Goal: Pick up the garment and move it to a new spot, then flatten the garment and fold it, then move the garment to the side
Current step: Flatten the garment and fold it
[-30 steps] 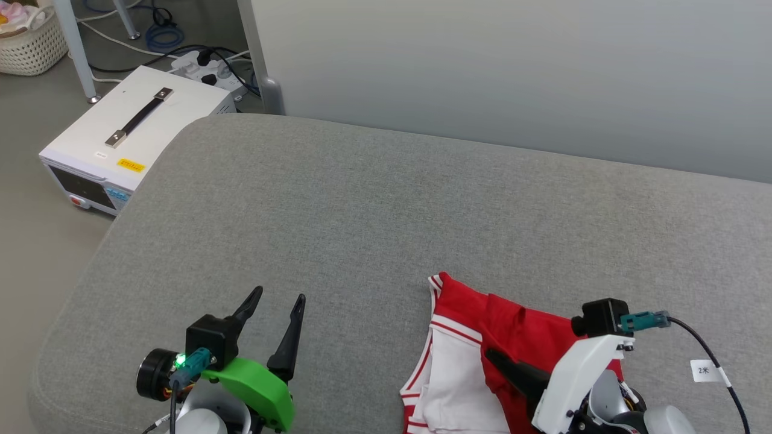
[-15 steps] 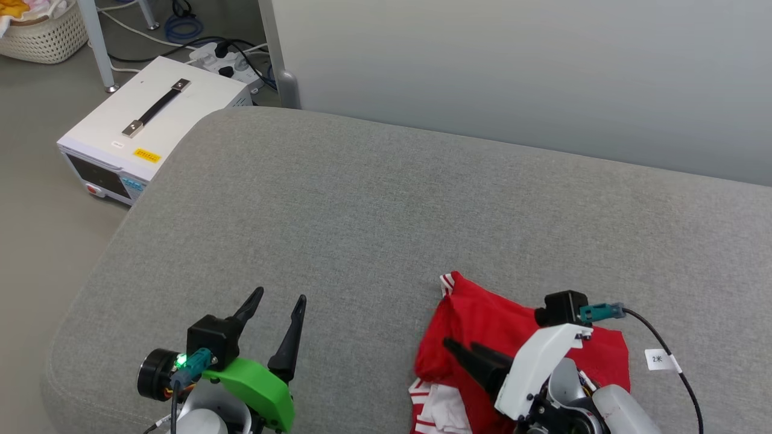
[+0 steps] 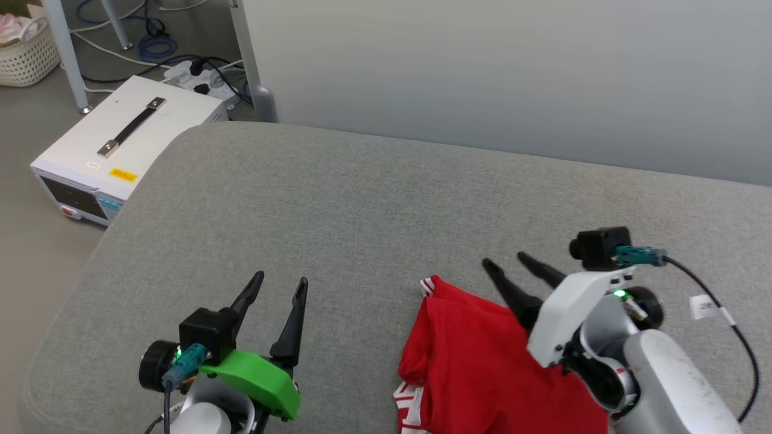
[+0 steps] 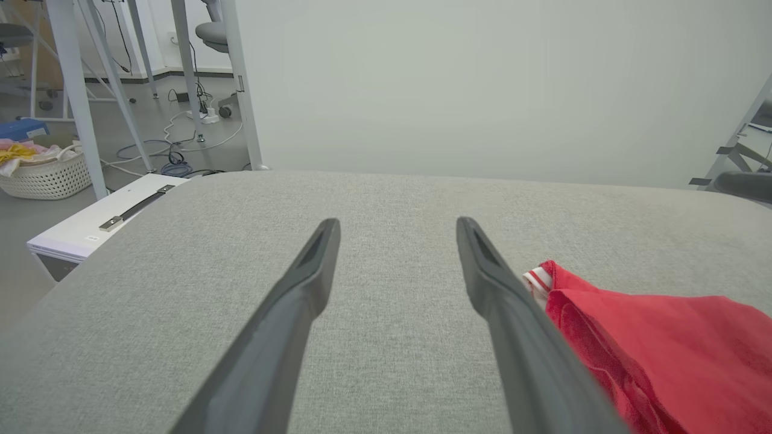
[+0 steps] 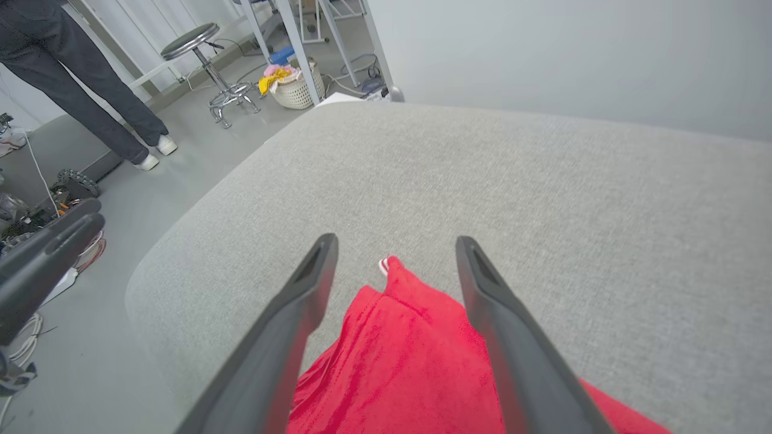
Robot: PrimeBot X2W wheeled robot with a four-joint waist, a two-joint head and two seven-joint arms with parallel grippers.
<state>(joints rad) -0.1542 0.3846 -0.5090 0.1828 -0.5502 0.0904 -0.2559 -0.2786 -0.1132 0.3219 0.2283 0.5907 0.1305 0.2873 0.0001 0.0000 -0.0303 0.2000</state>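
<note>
The garment (image 3: 476, 367) lies bunched on the grey cushion (image 3: 362, 205) near its front edge, red side up, with striped trim at its far corner (image 3: 429, 284) and lower left. No lettering shows. My right gripper (image 3: 503, 260) is open and empty, lifted over the garment's far edge. In the right wrist view its fingers (image 5: 396, 240) straddle the red cloth (image 5: 410, 361) from above. My left gripper (image 3: 281, 280) stands open to the left of the garment, apart from it. In the left wrist view, the left gripper (image 4: 397, 223) has the garment (image 4: 663, 343) at lower right.
A white box with a black handle (image 3: 120, 138) sits on the floor past the cushion's left edge, with cables and a power strip (image 3: 199, 72) behind it. There is a wicker basket (image 3: 24, 54) at far left. A person's legs (image 5: 90, 90) and a stool (image 5: 205, 42) stand beyond.
The right gripper has let go of the garment and risen toward the far side. The red cloth now covers the white sleeve part. The camera has shifted; the left arm barely moved.
</note>
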